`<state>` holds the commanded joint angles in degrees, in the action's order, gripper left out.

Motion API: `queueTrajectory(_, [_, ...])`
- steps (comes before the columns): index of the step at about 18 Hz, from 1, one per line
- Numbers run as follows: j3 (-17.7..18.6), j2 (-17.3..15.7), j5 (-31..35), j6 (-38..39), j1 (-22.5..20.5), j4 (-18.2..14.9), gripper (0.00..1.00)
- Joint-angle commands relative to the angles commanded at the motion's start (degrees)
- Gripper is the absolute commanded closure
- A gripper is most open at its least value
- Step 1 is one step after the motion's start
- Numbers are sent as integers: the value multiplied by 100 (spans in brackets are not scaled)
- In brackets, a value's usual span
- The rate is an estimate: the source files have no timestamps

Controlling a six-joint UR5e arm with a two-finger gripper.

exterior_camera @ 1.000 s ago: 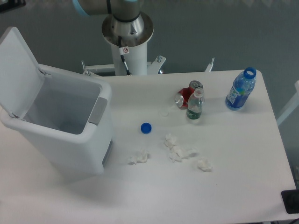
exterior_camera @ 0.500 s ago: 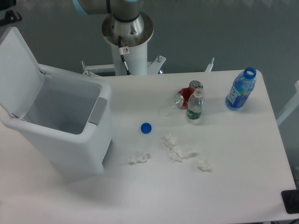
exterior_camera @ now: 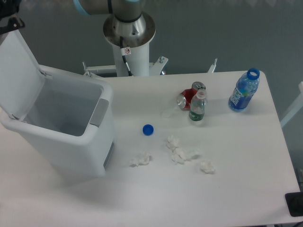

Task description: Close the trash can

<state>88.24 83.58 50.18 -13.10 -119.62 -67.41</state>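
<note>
The trash can [exterior_camera: 71, 137] is a large white bin with a grey front panel, standing on the left of the table. Its flat white lid [exterior_camera: 18, 71] is swung up and open at the far left, and the inside looks empty. My gripper [exterior_camera: 10, 16] shows only as a dark part at the top left corner, right by the lid's top edge. Its fingers are cut off by the frame edge, so I cannot tell whether they are open or shut.
A blue bottle cap [exterior_camera: 148, 129] and several crumpled tissues [exterior_camera: 180, 153] lie mid-table. A red can [exterior_camera: 188, 97], a small green-label bottle [exterior_camera: 197, 108] and a blue bottle [exterior_camera: 244, 91] are at the back right. The arm's base column [exterior_camera: 129, 42] rises behind the table.
The dark gripper part has come down and right at the top left corner, closer to the lid's top edge. The lid and the other objects have not moved.
</note>
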Motion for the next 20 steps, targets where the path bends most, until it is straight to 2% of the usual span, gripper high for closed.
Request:
queueTrajectory(4, [0,-17,334,-9,0,0,82])
queueTrajectory(12, [-9,-26,404,-9,-26,0,82])
queueTrajectory(16, [-9,-26,808,-17,-35,9,82])
queueTrajectory(20, [0,-17,844,-18,-149,9,82])
